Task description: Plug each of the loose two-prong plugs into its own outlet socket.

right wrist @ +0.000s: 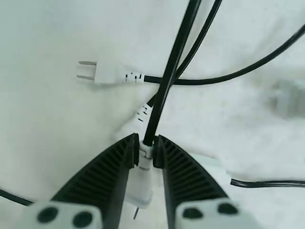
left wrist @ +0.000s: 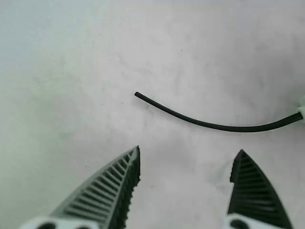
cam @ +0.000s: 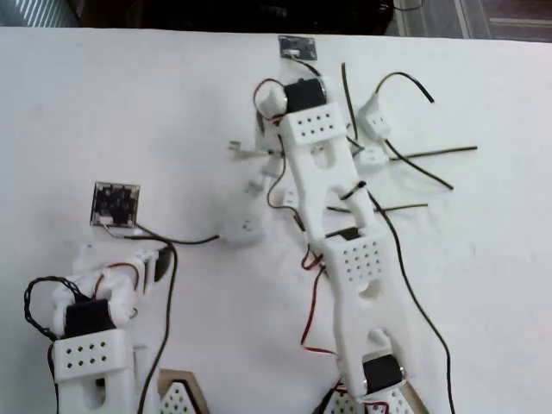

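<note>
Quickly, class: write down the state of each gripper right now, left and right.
Left gripper: open, holding nothing.
Right gripper: closed on a white two-prong plug.

Matt white table (cam: 129,103), smooth white plastic plug (right wrist: 141,183), black rubbery cord (left wrist: 214,125), ribbed plastic fingers (right wrist: 102,171)

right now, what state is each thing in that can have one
left end effector: open, empty
right end effector: shut on the gripped two-prong plug
gripped two-prong plug: held between the fingers, not in a socket
loose two-prong plug: lying flat, unplugged, prongs bare
black wire: lying loose, free end ungripped
</note>
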